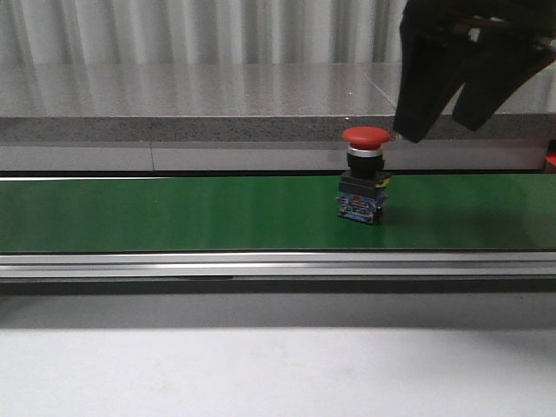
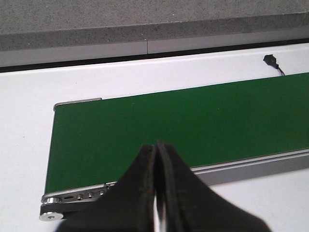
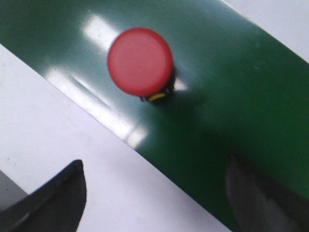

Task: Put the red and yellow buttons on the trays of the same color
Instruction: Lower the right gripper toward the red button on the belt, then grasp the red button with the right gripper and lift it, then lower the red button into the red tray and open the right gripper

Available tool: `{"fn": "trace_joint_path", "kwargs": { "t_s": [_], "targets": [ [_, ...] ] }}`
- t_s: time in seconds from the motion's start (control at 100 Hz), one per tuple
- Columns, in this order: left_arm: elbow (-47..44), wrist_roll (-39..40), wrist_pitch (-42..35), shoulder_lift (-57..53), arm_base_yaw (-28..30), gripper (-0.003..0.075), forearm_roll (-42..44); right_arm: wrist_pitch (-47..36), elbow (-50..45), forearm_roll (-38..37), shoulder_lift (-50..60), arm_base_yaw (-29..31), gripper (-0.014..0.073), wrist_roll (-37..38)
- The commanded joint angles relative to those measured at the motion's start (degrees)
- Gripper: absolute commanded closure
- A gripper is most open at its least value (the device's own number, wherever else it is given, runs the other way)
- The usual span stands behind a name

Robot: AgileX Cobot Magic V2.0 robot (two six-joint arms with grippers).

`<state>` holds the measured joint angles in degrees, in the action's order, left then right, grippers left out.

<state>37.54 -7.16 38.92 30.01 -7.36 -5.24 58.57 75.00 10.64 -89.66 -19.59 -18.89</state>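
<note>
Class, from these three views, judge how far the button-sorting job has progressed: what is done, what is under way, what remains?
Done: nothing visible; no tray holds a button. Under way: the right gripper, open, hovers above the red button, which stands upright on the green belt. The left gripper is shut and empty. Left: grasping and placing it.

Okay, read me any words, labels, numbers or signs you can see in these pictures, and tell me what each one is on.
No text can be read in any view.
Red button: the cap is plain, with no lettering in the front or right wrist view.
Button's blue base: small light marks, too blurred to tell whether they are print.
Green conveyor belt and its metal rail: no markings.
Right gripper and left gripper: plain black, no labels.
</note>
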Motion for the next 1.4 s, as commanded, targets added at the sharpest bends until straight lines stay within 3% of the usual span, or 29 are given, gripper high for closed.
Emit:
{"fn": "trace_joint_path", "kwargs": {
  "t_s": [0.0, 0.21, 0.32, 0.56, 0.68, 0.81, 1.02, 1.39],
  "targets": [
    [1.5, 0.6, -4.0, 0.3, -0.3, 0.0741, -0.9, -1.3, 3.0, 1.4, -0.3, -0.2, 0.0006, -2.8],
    [1.5, 0.6, -4.0, 0.3, -0.3, 0.0741, -0.9, -6.3, 4.2, 1.7, -3.2, -0.2, 0.0053, -4.0],
    [1.5, 0.6, -4.0, 0.3, -0.3, 0.0741, -0.9, -8.4, 4.2, 1.7, -4.4, -0.2, 0.0154, -4.0],
    [1.5, 0.6, -4.0, 0.3, -0.3, 0.0741, -0.9, -10.7, 4.2, 1.7, -4.9, -0.2, 0.0462, -4.0],
    [1.5, 0.6, -4.0, 0.3, -0.3, 0.0741, -0.9, -11.9, 4.2, 2.2, -3.8, -0.1, 0.0538, -3.5],
    [1.5, 0.6, -4.0, 0.3, -0.3, 0.0741, -0.9, -13.2, 4.2, 2.2, -0.6, 1.6, 0.0556, 0.3],
    [1.5, 0.6, -4.0, 0.3, -0.3, 0.0741, -0.9, -12.4, 4.1, 2.2, 4.9, 10.4, 0.0555, 5.1],
    [1.5, 0.6, -4.0, 0.3, -0.3, 0.0741, -0.9, -10.7, 3.8, 2.1, 7.6, 38.3, 0.0555, 14.1]
  ]
}}
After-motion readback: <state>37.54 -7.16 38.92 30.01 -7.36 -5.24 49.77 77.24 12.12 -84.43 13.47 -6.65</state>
